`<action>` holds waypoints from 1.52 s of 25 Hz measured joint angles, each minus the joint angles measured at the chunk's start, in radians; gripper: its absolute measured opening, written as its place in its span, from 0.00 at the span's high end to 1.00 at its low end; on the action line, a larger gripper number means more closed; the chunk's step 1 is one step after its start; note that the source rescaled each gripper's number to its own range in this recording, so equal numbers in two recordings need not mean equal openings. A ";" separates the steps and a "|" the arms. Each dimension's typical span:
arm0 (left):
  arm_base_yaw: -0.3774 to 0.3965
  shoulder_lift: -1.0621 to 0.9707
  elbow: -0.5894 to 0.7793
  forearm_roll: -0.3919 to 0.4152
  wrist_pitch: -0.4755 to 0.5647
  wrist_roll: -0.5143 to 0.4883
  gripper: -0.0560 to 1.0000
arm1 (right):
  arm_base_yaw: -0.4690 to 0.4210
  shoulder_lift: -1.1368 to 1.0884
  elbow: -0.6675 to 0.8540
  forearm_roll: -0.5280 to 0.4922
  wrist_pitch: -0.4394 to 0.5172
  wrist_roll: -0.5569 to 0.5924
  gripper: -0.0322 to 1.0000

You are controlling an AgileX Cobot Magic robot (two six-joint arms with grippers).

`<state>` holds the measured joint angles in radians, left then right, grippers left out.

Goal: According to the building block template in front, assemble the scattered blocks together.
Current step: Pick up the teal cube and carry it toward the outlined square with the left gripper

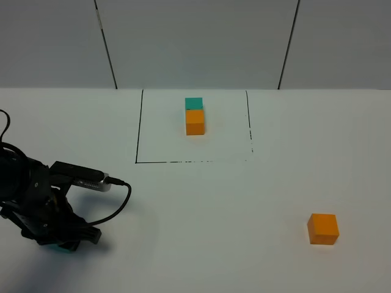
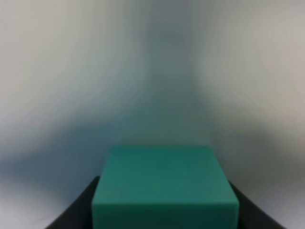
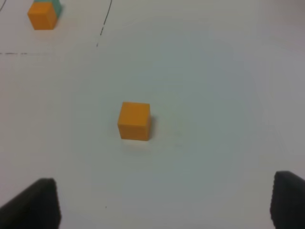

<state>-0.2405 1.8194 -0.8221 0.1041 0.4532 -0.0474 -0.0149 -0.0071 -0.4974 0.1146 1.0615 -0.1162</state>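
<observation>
The teal block (image 2: 164, 179) is clamped in the left tool (image 2: 164, 217), near-left of the building block template (image 1: 195, 116) (black-outlined). The orange block (image 1: 323, 228) is set on the counter (image 1: 201, 207) near-right of it; the right tool (image 3: 164, 205) is spread wide.

A robot lab bench: bare white worktop (image 1: 232, 201), a drawn black outline (image 1: 138, 128), grey wall panels (image 1: 195, 43) behind it.

Even bright light — blur behind teal block (image 2: 164, 191).
</observation>
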 joint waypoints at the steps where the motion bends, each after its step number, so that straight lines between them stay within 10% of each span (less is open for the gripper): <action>1: 0.000 -0.010 0.000 0.002 0.000 0.034 0.95 | 0.000 0.000 0.000 0.000 0.000 0.000 0.23; 15: 0.000 -0.100 -0.303 -0.014 0.217 0.713 0.95 | 0.000 0.000 0.000 0.000 0.000 0.000 0.23; 23: -0.004 -0.022 -0.514 -0.097 0.399 0.910 0.95 | 0.000 0.000 0.000 0.000 0.000 0.000 0.23; 38: -0.208 0.194 -0.689 -0.115 0.403 1.079 0.95 | 0.000 0.000 0.000 0.000 0.000 0.000 0.23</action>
<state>-0.4486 2.0137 -1.5113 -0.0110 0.8564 1.0314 -0.0149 -0.0071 -0.4974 0.1146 1.0615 -0.1162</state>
